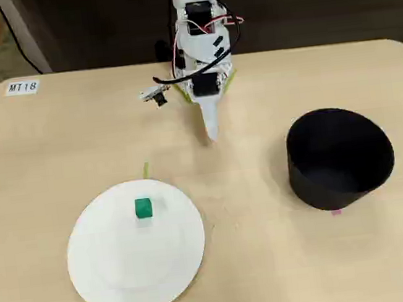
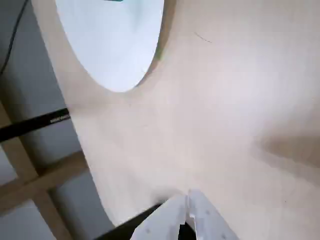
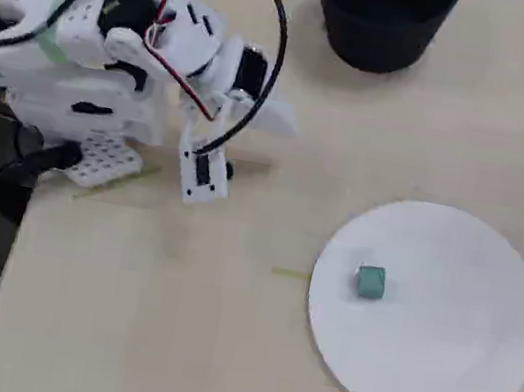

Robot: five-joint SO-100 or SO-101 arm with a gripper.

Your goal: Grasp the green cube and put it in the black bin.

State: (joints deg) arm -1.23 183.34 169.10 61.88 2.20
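While the hand [image 1: 212, 134] hangs closed and empty near the arm's base, the green cube [image 1: 143, 208] lies forward-left in the fixed view (on the white plate [image 1: 121, 277]), well apart.

A light wooden table [image 1: 286, 258] with rounded corners is seen in both fixed views. A flat white plate [image 1: 127, 269] is set at lower left of a fixed view; the black bin [image 1: 339, 157] is placed at right, well apart from it. A thin yellow-green strip [image 1: 145, 170] is laid just beyond the plate's upper rim. A white label [image 1: 22, 87] is stuck at the upper left corner. The arm's base [image 3: 106, 160] is mounted at the far edge
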